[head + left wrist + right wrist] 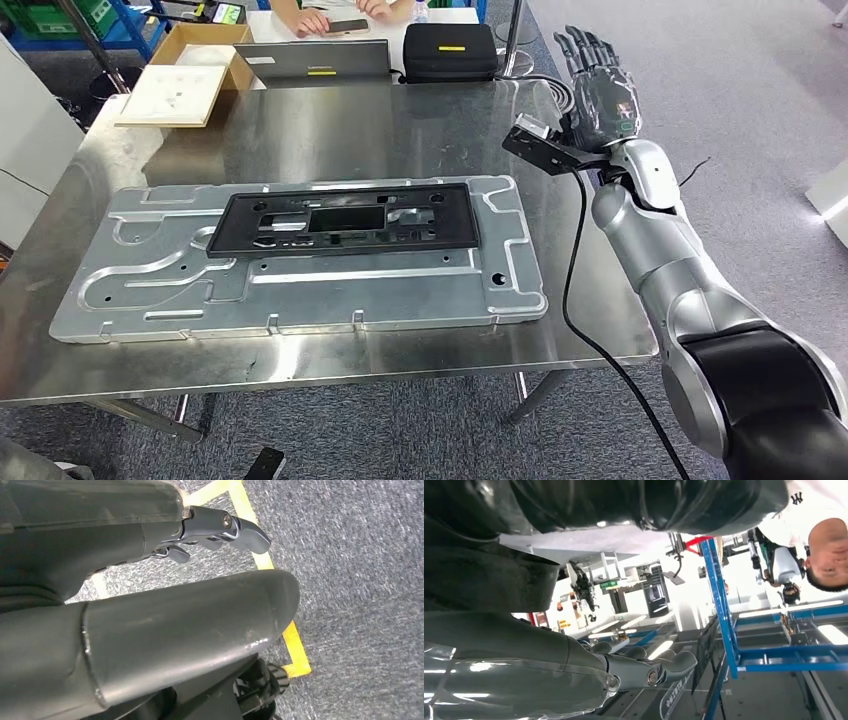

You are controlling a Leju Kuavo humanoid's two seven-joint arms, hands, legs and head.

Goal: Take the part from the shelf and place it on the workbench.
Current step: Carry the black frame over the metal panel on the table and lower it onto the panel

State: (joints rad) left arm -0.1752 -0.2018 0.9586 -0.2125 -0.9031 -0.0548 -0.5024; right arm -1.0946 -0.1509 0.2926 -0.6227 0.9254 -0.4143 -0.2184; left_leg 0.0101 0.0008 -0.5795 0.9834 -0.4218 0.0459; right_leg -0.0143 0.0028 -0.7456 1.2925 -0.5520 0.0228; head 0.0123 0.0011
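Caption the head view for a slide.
Black frame lies on the metal plate on the workbench; right hand raised, empty.

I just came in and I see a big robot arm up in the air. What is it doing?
The robot's right hand is lifted beside the steel workbench, fingers spread and holding nothing. A black plastic frame already lies flat on a large grey metal plate on the workbench. The left hand hangs low over grey carpet with yellow tape, also empty. A person sits at the far side of the table.

Matt black plastic part point(340, 222); brushed metal plate point(300, 285) (dull sheen); glossy steel workbench point(400, 130).
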